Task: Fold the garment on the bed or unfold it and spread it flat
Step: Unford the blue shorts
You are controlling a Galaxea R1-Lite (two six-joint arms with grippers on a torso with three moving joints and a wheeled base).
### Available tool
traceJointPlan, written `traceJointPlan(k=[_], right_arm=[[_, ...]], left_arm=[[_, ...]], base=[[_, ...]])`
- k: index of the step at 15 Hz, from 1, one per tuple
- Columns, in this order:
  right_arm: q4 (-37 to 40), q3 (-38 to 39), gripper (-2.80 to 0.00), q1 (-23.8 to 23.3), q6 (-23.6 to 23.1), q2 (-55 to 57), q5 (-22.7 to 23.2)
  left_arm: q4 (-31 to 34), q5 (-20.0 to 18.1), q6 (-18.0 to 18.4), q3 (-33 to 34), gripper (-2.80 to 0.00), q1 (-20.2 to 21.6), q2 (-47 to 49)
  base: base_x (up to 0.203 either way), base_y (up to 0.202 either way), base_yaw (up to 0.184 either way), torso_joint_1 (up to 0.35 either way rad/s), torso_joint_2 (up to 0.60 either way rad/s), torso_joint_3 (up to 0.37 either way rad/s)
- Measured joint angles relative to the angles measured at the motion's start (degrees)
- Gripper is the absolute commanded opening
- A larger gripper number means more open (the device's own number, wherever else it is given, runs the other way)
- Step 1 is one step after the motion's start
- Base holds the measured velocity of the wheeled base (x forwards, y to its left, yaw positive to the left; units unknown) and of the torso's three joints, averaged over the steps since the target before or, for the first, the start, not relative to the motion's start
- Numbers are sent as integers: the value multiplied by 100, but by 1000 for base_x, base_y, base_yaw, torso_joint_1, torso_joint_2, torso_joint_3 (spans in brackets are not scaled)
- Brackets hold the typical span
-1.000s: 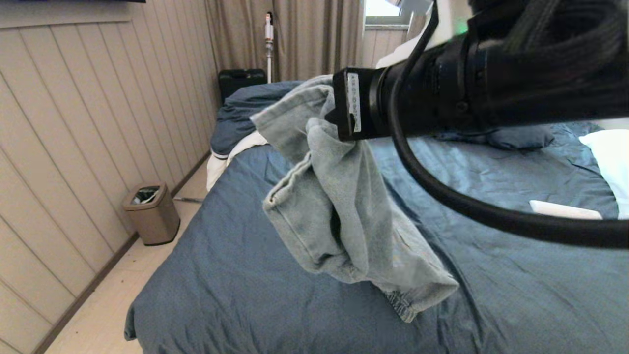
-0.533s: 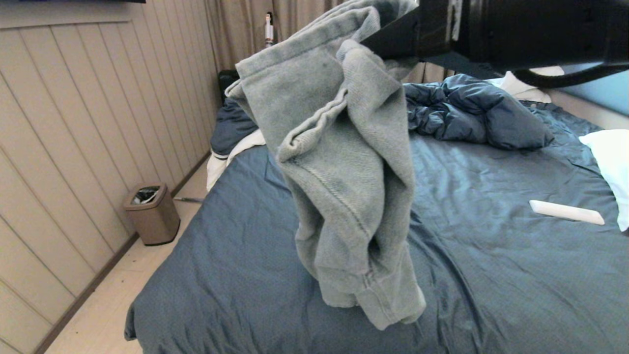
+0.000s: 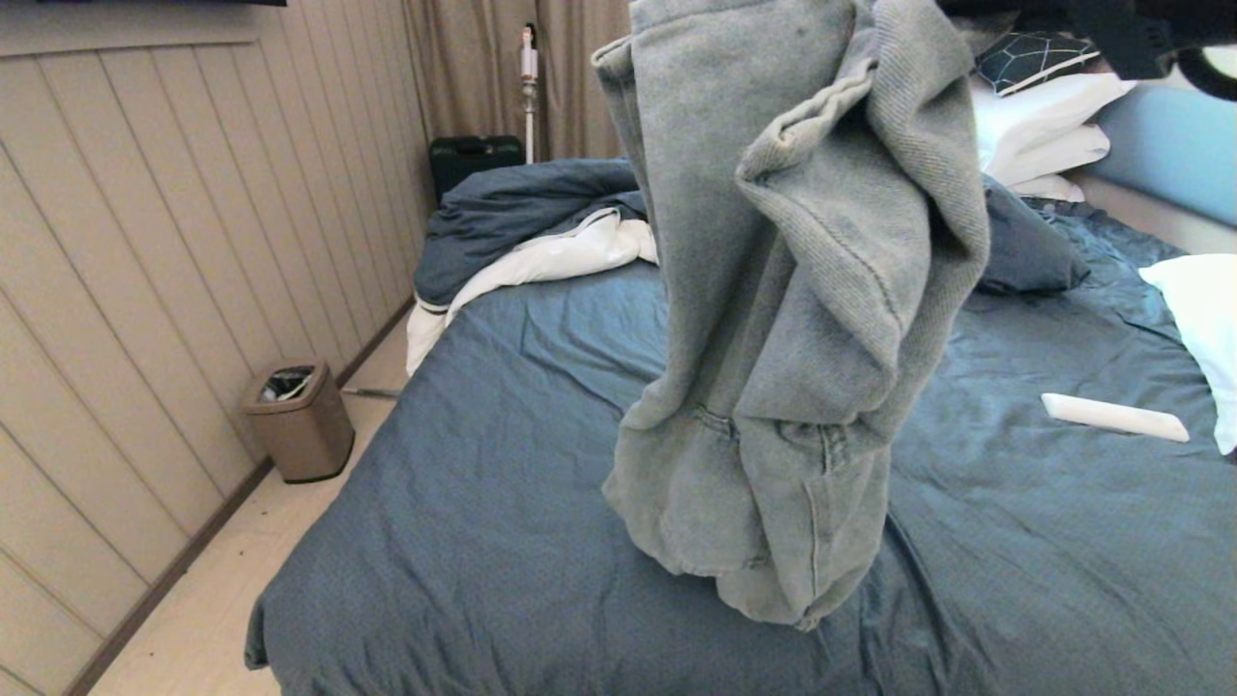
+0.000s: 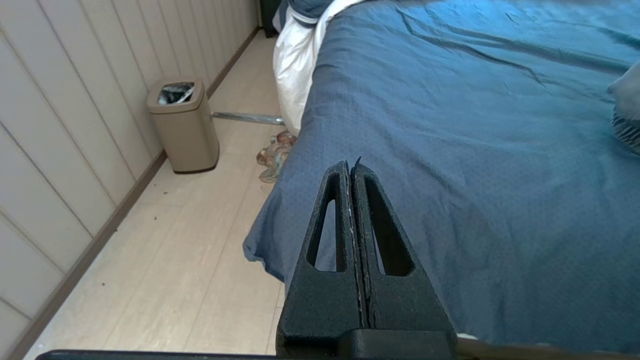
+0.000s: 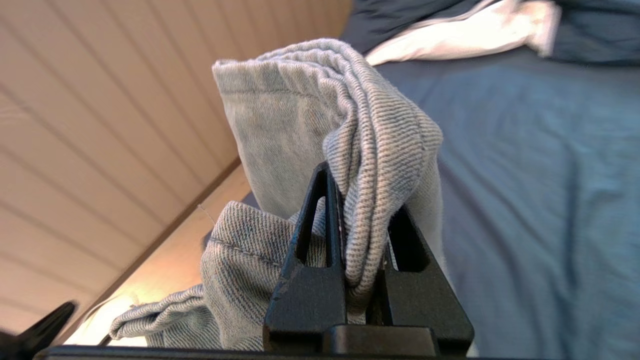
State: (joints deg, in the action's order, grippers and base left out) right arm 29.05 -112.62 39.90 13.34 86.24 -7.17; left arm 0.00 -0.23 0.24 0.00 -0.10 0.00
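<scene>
The garment (image 3: 802,290), pale washed-denim shorts, hangs bunched in the air above the middle of the bed (image 3: 464,503), its lower end just over the slate-blue sheet. My right gripper (image 5: 362,200) is shut on a thick fold of the garment (image 5: 310,115); in the head view only a bit of the right arm (image 3: 1131,29) shows at the top right. My left gripper (image 4: 351,167) is shut with nothing in it, hovering over the bed's near left corner. A small edge of the garment (image 4: 627,110) shows in the left wrist view.
A dark blue duvet with white lining (image 3: 522,208) is heaped at the far left of the bed. White pillows (image 3: 1044,126), a patterned cushion (image 3: 1034,53) and the headboard (image 3: 1169,145) lie right. A white flat object (image 3: 1111,418) rests on the sheet. A bin (image 3: 300,420) stands on the floor.
The right arm has risen and swung right, out of the top of the head view, lifting the garment higher and to the right. The left gripper stays shut.
</scene>
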Motion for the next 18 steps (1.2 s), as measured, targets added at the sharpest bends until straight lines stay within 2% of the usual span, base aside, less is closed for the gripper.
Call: traceJointPlan(k=[6, 9, 12, 16, 18], right_arm=[[124, 2, -280, -291, -25, -85, -17], [132, 11, -280, -833, -22, 25, -24], [119, 90, -280, -1962, -15, 210, 76], [88, 206, -280, -3819, -122, 464, 779], [19, 431, -280, -4552, -262, 672, 1084]], left_arm=[[5, -1, 23, -2, -280, 0, 0], [1, -4, 21, -2, -280, 0, 0], [0, -1, 18, 0, -280, 0, 0], [2, 1, 47, 0, -280, 0, 0], [31, 5, 144, -11, -280, 0, 0]], base=[[0, 0, 0, 0, 0, 0], [0, 0, 0, 0, 0, 0], [0, 0, 0, 0, 0, 0], [0, 0, 0, 0, 0, 0], [0, 0, 0, 0, 0, 0]])
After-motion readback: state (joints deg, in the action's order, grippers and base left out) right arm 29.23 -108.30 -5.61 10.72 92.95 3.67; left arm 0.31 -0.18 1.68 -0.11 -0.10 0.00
